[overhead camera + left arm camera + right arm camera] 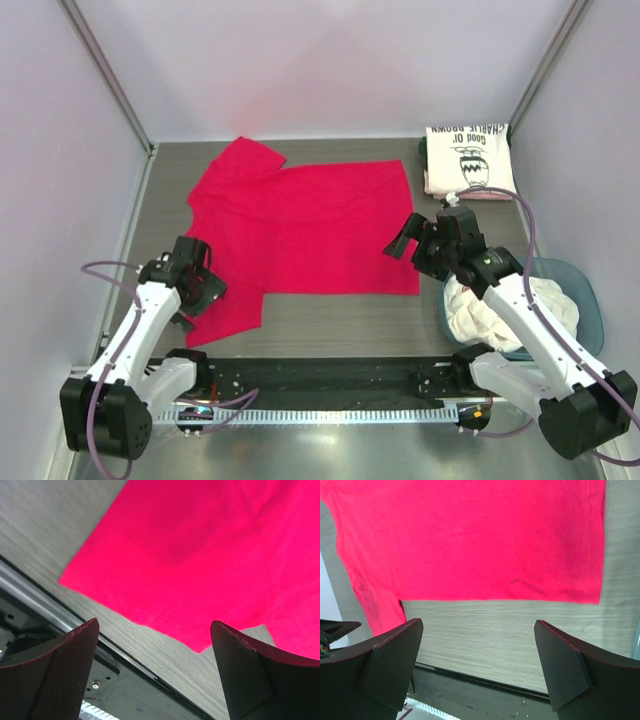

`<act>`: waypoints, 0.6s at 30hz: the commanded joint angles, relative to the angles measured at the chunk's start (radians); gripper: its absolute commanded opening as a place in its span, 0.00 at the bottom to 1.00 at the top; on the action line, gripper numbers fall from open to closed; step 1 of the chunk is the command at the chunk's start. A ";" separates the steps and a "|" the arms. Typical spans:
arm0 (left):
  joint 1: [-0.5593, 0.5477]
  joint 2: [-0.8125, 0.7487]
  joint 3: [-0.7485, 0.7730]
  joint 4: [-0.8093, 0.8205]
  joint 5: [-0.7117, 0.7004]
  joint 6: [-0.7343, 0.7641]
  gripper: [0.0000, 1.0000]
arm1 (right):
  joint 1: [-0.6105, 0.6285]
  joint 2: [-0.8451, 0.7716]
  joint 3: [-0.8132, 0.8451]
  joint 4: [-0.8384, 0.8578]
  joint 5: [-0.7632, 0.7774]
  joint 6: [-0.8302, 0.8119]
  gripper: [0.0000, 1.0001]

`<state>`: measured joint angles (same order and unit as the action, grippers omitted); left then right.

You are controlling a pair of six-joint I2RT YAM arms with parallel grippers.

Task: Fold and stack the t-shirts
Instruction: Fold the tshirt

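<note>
Grey Table, One Red Shirt Spread Flat

Grey wood-grain table (330,310) bears one crimson t-shirt (300,235) at centre and one folded cream printed t-shirt (468,160) far right. White cloth (480,310) fills one tub (585,300). Two grippers, left gripper (154,625) and right gripper (479,623), gape wide, empty.

Grey wood-grain table (330,320) enclosed by plain pale walls (320,60)

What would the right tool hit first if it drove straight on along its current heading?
Probably bare table, just short of the hem of the red t-shirt. The right tool is open and empty; depth is unclear, so the hem is possible.
</note>
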<state>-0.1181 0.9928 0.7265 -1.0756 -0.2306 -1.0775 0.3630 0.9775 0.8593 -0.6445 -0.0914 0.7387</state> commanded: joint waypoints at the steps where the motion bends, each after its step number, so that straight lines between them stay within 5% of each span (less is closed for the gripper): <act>1: -0.020 -0.042 -0.067 -0.023 -0.053 -0.145 0.90 | 0.004 -0.046 -0.008 -0.006 0.006 0.047 1.00; 11: -0.032 0.050 -0.191 0.117 -0.015 -0.188 0.78 | 0.004 -0.068 -0.020 -0.035 0.005 0.042 1.00; 13: -0.032 0.058 -0.228 0.152 -0.010 -0.191 0.64 | 0.004 -0.068 -0.026 -0.037 0.007 0.041 1.00; 18: -0.045 0.050 -0.225 0.157 -0.061 -0.211 0.58 | 0.002 -0.048 -0.037 -0.037 0.015 0.041 1.00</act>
<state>-0.1570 1.0489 0.5056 -0.9550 -0.2382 -1.2568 0.3626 0.9234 0.8227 -0.6830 -0.0910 0.7677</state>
